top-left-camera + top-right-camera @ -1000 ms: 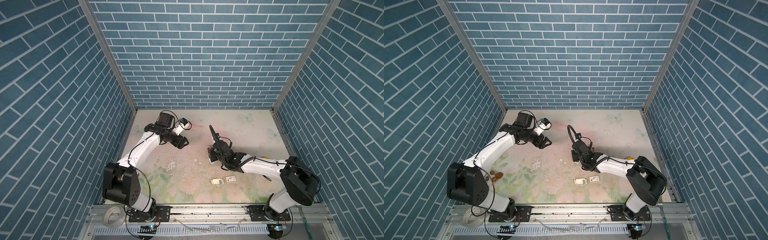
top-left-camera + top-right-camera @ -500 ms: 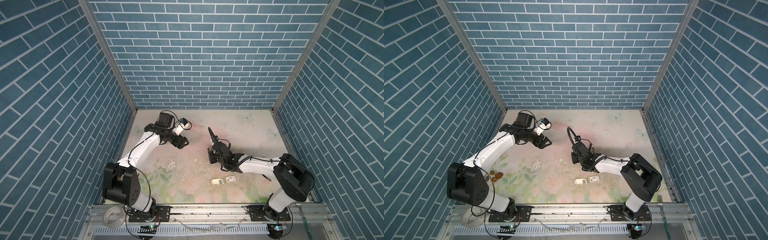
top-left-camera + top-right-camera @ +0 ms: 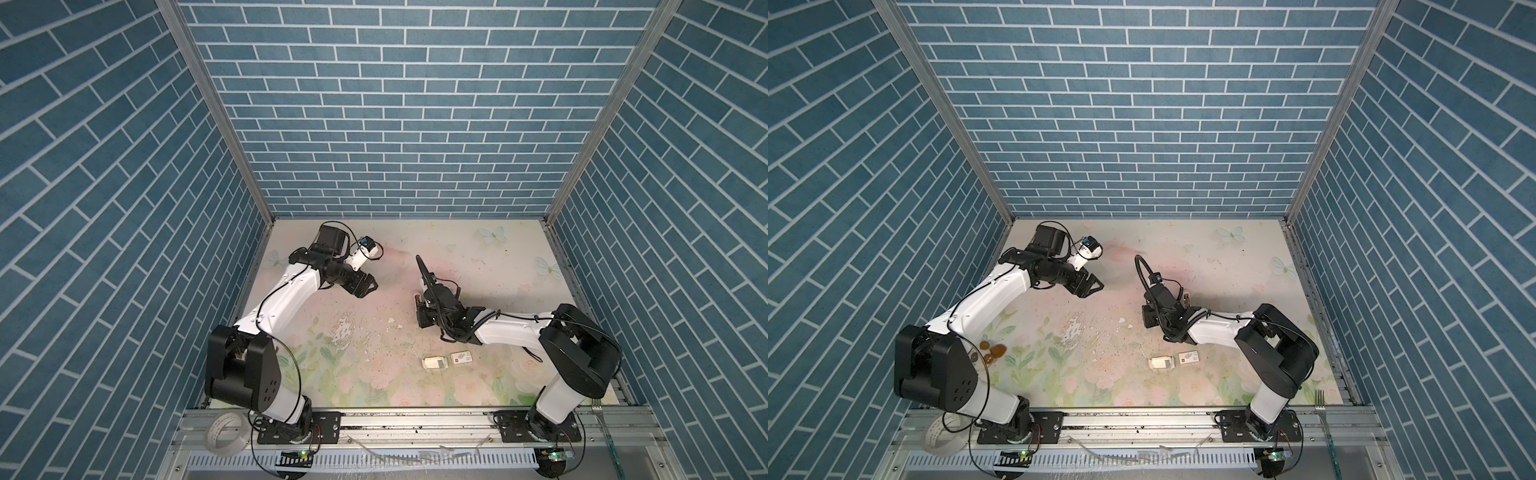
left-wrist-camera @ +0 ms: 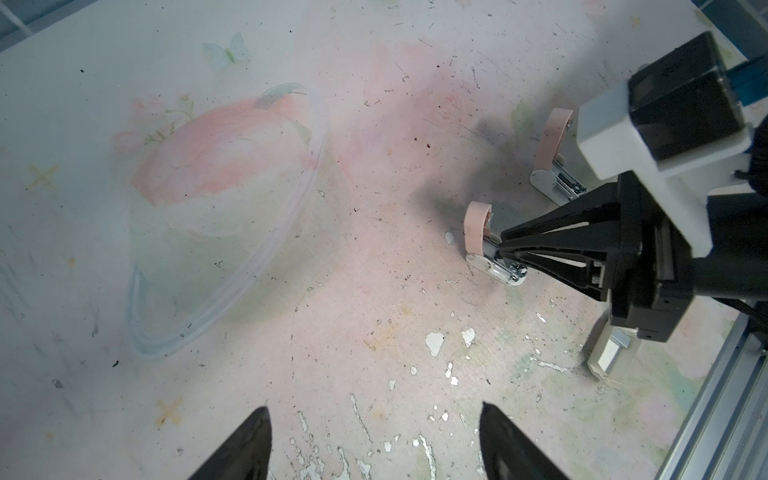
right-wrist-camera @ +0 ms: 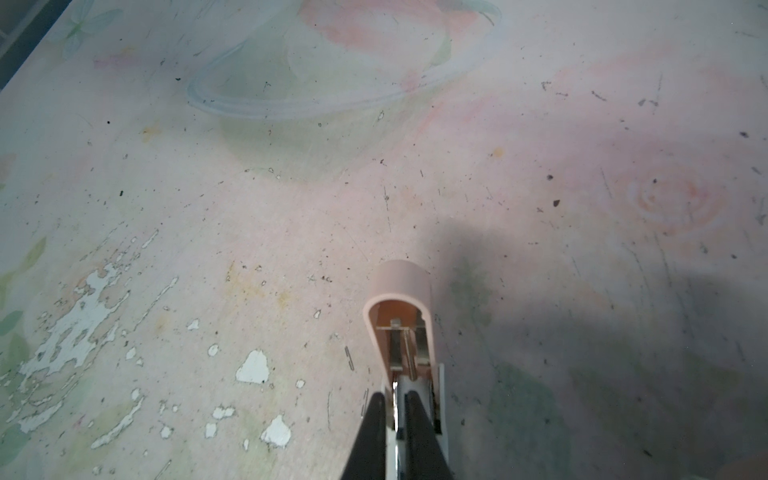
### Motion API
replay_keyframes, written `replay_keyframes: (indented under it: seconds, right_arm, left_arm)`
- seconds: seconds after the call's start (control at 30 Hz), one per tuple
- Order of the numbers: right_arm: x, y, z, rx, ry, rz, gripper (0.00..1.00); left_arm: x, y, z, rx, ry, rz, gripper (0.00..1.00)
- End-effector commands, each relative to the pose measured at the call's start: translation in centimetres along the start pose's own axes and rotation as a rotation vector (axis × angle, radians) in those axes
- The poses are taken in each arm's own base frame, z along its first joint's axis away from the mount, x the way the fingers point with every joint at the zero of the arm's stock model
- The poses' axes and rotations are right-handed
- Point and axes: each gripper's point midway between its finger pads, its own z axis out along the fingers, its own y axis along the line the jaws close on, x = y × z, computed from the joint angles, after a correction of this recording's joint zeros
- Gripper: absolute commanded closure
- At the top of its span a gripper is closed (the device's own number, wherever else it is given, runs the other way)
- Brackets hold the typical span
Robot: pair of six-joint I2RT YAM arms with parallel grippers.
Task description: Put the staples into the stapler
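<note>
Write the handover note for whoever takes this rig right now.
Left gripper: open, empty, off to the side.
Right gripper: shut on what looks like a staple strip, tips in the stapler, whose pink lid is swung up.
Tray of spare staples and its sleeve lie side by side, apart from the stapler.
Done: stapler opened, strip brought to it.
Left: seat the strip, release, close the lid.

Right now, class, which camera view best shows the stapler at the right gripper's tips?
The left wrist view: the stapler shows whole, side-on, pink lid raised, right gripper at its base. The right wrist view shows the lid's inside close up, fingers hiding the base. In a top view it is a speck.
</note>
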Motion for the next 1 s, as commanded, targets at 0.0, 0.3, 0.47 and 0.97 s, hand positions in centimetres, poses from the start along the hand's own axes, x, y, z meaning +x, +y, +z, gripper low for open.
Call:
replay_keyframes:
  seconds: [0.0,0.3,0.47,0.97]
  right_arm:
    - [1.3,-0.6,0.6,0.01,0.029,0.026,0.88]
    - [2.0,-0.9,0.8,0.019,0.043,0.025,0.88]
    - [2.2,-1.1,0.9,0.024,0.048,0.026,0.88]
    - [2.6,-1.3,0.8,0.03,0.059,0.026,0.88]
  left_arm:
    - [0.5,-0.1,0.0,0.011,0.001,0.005,0.2]
    - [0.5,-0.1,0.0,0.011,0.003,0.003,0.2]
    - [0.5,0.0,0.0,0.01,0.001,0.006,0.2]
    - [0.6,0.0,0.1,0.008,0.005,0.005,0.2]
